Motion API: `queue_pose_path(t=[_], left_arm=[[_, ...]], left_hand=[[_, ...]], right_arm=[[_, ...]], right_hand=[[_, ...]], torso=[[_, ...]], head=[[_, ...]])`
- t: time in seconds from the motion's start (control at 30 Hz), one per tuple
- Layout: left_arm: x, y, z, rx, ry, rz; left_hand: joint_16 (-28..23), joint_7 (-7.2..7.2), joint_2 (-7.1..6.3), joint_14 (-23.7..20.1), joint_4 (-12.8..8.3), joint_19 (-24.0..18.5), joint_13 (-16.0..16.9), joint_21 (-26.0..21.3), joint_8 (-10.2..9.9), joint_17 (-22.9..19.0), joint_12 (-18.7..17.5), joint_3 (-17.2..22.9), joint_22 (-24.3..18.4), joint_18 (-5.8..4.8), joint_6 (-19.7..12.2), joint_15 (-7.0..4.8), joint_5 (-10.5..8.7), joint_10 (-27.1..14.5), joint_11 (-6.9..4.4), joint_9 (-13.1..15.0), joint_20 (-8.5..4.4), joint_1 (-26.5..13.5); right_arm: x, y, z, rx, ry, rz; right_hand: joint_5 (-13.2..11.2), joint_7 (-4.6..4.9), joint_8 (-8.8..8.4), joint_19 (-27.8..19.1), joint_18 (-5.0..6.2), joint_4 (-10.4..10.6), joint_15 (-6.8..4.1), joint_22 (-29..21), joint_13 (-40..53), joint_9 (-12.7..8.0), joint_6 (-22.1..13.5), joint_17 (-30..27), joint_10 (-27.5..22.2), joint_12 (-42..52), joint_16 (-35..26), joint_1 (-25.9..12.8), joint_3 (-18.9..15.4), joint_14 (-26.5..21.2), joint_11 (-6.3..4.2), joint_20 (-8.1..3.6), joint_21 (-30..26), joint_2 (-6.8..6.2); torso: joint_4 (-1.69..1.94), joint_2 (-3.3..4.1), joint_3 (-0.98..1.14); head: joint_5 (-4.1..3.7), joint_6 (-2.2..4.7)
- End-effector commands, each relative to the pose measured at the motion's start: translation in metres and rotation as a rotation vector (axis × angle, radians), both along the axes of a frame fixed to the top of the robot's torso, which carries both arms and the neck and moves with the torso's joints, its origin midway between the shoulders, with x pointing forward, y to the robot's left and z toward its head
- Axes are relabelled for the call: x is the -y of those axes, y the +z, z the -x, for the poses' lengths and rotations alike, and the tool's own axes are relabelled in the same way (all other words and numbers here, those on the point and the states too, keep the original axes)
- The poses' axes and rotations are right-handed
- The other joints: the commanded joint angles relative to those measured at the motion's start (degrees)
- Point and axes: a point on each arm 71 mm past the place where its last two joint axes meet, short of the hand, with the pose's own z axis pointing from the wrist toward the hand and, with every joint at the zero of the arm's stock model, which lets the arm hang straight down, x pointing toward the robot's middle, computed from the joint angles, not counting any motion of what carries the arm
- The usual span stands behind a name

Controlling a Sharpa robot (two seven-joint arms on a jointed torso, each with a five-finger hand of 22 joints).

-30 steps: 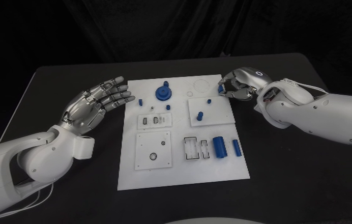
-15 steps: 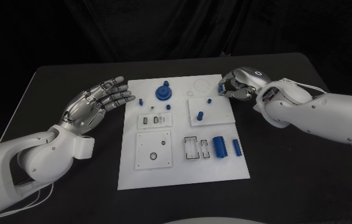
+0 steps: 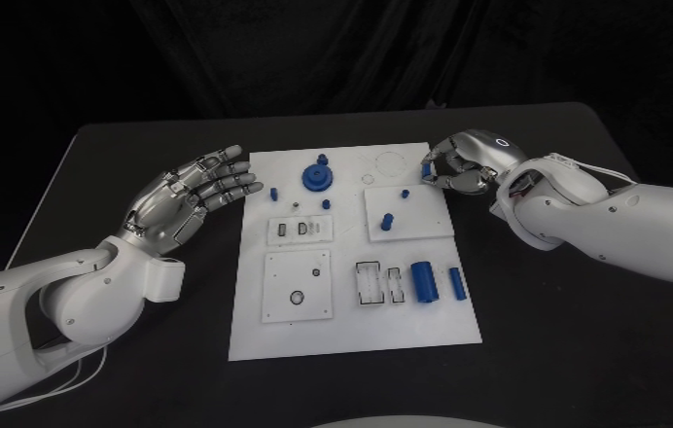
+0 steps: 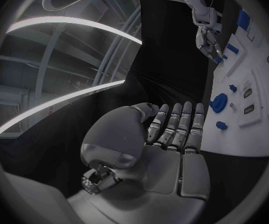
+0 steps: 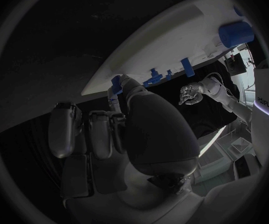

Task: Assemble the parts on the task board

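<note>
The task board [image 3: 351, 336] is laid in the middle of the surface [image 3: 561, 350], at the frame's centre. The left robot hand [image 3: 190, 195] is held just beside the board's upper left edge, and the right robot hand [image 3: 456, 163] at its upper right corner. Two parts [image 3: 438, 280] are laid side by side at the board's lower right.
</note>
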Motion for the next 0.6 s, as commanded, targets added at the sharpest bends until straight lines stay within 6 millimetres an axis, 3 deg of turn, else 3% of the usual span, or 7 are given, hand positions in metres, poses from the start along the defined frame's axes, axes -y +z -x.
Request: queue_pose_path(t=[0.03,0.17,0.4,0.53,0.6], left_arm=[[-0.002,0.007,0.002,0.085,0.031,0.065],[-0.002,0.007,0.002,0.084,0.03,0.064],[0.0,0.007,0.001,0.084,0.023,0.068],[0.0,0.007,0.001,0.083,0.026,0.067],[0.0,0.007,0.001,0.082,0.026,0.068]], left_hand=[[0.3,0.02,0.09,0.3,0.1,0.4,0.1,0.1,0.2,-0.1,0.4,0.4,0.0,-0.7,0.4,0.07,0.21,0.4,0.05,0.1,0.15,-0.7],[0.3,0.04,0.08,0.3,0.1,0.4,0.1,0.2,0.3,-0.1,0.4,0.4,0.0,-0.7,0.5,0.08,0.21,0.4,0.05,0.1,0.15,-0.7],[0.3,0.06,0.09,0.3,0.1,0.4,0.1,0.2,0.3,-0.1,0.4,0.4,0.0,-0.71,0.6,0.09,0.22,0.5,0.06,0.1,0.15,-0.7],[0.3,0.08,0.1,0.3,0.1,0.4,0.1,0.2,0.3,-0.1,0.5,0.5,0.0,-0.72,0.6,0.09,0.23,0.5,0.07,0.1,0.15,-0.7],[0.3,0.08,0.1,0.3,0.1,0.4,0.1,0.2,0.3,-0.1,0.5,0.5,0.0,-0.72,0.6,0.09,0.23,0.5,0.07,0.1,0.15,-0.7]], right_arm=[[-0.011,0.01,0.005,0.033,0.03,-0.041],[-0.034,0.022,0.013,0.048,0.092,-0.052],[-0.081,0.026,0.024,0.054,0.222,-0.067],[-0.104,0.018,0.026,0.039,0.285,-0.061],[-0.117,0.012,0.027,0.038,0.322,-0.05]], right_hand=[[0.3,-0.18,0.35,-0.4,0.77,0.0,0.2,5.7,15.1,0.2,0.4,12.4,6.0,0.2,-0.2,0.4,0.3,5.0,0.2,0.08,-0.3,0.0],[0.7,-0.2,0.38,-0.4,0.79,-0.1,0.18,5.6,15.1,0.4,0.5,12.3,6.0,0.2,-0.4,0.6,0.3,5.0,0.18,0.07,-0.3,0.03],[1.5,-0.36,0.63,-0.4,0.8,-0.4,0.08,5.6,15.1,0.8,1.0,12.3,6.0,0.2,-0.3,0.8,0.5,5.0,0.05,0.01,-0.4,0.0],[1.7,-0.41,0.68,-0.4,0.81,-0.4,0.05,5.6,15.1,1.0,1.1,12.3,6.0,0.2,-0.3,0.8,0.5,5.0,0.01,-0.02,-0.4,0.03],[2.2,-0.51,0.8,-0.7,0.92,-0.6,-0.02,5.4,15.1,1.2,1.4,12.1,6.0,0.2,-0.5,0.9,0.6,4.9,-0.08,-0.08,-0.8,0.08]], torso=[[-0.01,0.03,0.0],[-0.06,0.02,0.0],[-0.13,0.17,-0.21],[-0.14,0.03,-0.21],[0.03,0.01,-0.26]], head=[[0.27,-0.02],[0.46,-0.06],[0.55,0.04],[1.77,-0.03],[3.19,0.08]])
